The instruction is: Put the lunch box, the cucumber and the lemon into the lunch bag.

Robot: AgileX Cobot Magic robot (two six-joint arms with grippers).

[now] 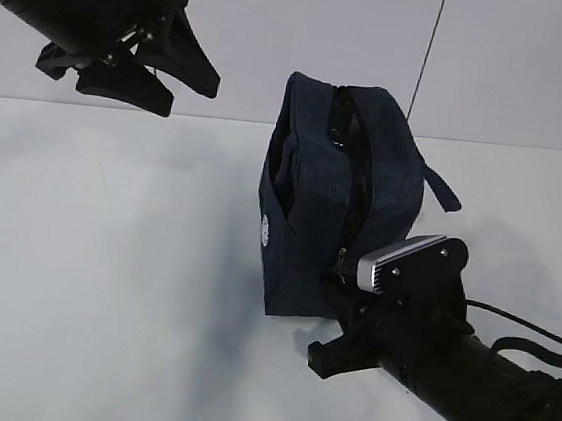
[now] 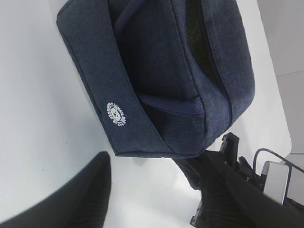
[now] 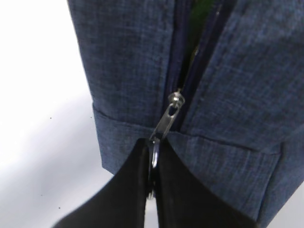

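Observation:
The dark navy lunch bag [image 1: 308, 188] stands on the white table, its zipper open along the top and down the near end. My right gripper [image 1: 341, 285] is low at the bag's near end. In the right wrist view it [image 3: 153, 153] is shut on the silver ring pull [image 3: 154, 151] below the zipper slider [image 3: 170, 115]. A bit of green [image 3: 199, 10] shows inside the opening; I cannot tell what it is. The lunch box, cucumber and lemon are otherwise hidden. My left gripper [image 1: 190, 98] hangs open and empty, high up to the left of the bag [image 2: 161, 71].
The white table [image 1: 102, 282] spreads to the left and front of the bag. A bag handle strap [image 1: 442, 187] hangs off its right side. The right arm with its silver camera [image 2: 278, 180] lies close under the bag's near end.

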